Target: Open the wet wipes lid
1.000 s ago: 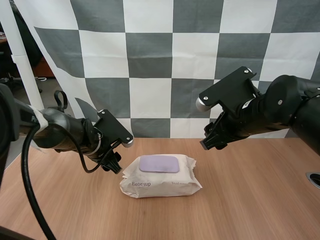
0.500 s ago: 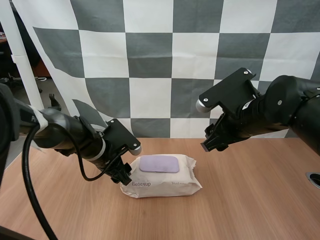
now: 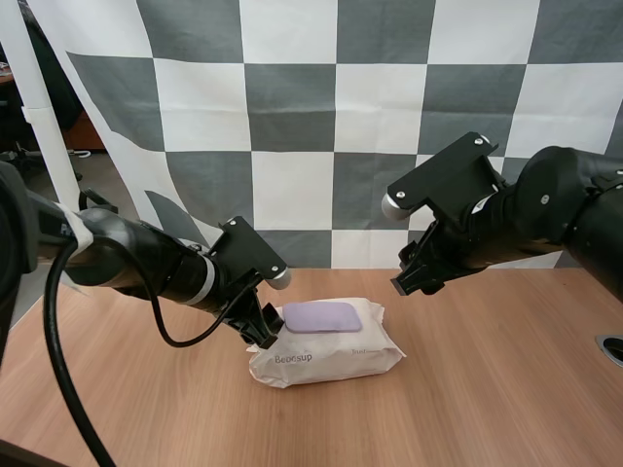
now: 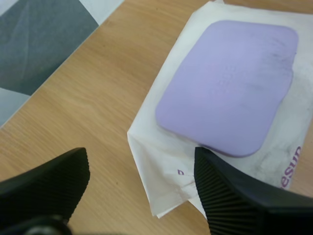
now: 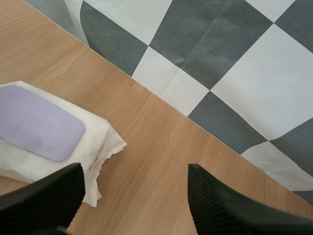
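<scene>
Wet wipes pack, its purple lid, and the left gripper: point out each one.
wet wipes pack point(image 3: 326, 358), high view, on its white front face by the printed name.
lid point(image 4: 230, 88), left wrist view, at the middle of the purple flap.
left gripper point(image 4: 141, 164), left wrist view, midway between its open jaws.

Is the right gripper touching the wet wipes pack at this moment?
Apart. In the high view the right gripper hangs above the table to the right of the wet wipes pack, with bare wood showing between them.
</scene>
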`<action>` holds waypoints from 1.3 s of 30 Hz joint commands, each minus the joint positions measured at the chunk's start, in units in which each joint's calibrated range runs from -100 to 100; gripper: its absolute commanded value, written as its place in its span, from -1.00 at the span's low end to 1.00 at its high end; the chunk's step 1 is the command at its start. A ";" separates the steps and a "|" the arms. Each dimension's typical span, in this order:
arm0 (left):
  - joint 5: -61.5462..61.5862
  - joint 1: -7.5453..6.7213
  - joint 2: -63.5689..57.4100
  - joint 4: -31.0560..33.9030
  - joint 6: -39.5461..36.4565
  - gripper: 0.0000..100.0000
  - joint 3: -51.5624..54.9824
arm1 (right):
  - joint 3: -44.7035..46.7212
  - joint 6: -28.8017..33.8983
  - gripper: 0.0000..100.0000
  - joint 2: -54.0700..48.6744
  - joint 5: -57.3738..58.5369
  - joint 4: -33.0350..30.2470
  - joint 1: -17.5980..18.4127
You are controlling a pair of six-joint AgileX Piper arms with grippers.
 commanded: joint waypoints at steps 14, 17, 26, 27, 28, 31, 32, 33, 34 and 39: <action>1.09 0.06 8.12 2.37 10.97 1.00 -0.24 | 0.02 -0.05 1.00 -0.02 2.95 0.09 0.00; 3.31 0.06 10.54 2.26 10.97 1.00 -0.41 | 0.02 -0.05 1.00 -0.02 3.13 0.09 0.00; 12.06 0.06 13.04 1.10 10.97 1.00 -3.19 | 0.02 -0.05 1.00 -0.02 3.58 0.85 0.00; 12.06 0.06 13.04 0.70 10.97 1.00 -3.16 | 0.02 -0.05 1.00 -0.02 3.84 0.85 0.00; 11.89 0.06 13.04 0.71 10.97 1.00 -3.16 | 0.02 -0.05 1.00 -0.02 4.11 0.98 0.00; 11.45 0.06 13.06 0.90 10.97 1.00 -3.16 | 0.02 -0.05 1.00 -0.02 5.33 1.67 0.00; 11.45 0.06 13.06 0.90 10.97 1.00 -3.16 | 0.02 -0.05 1.00 -0.02 6.20 2.55 0.00; 11.45 0.06 13.06 0.90 10.97 0.94 -3.16 | 0.02 -0.05 1.00 -0.02 6.92 3.29 0.00; 11.45 0.06 13.06 0.90 10.97 0.80 -3.16 | 0.02 -0.17 1.00 -0.02 7.62 4.07 0.00; 11.25 0.06 13.06 -0.33 10.97 -0.45 -3.16 | 0.02 -4.92 1.00 -0.02 10.65 5.33 0.00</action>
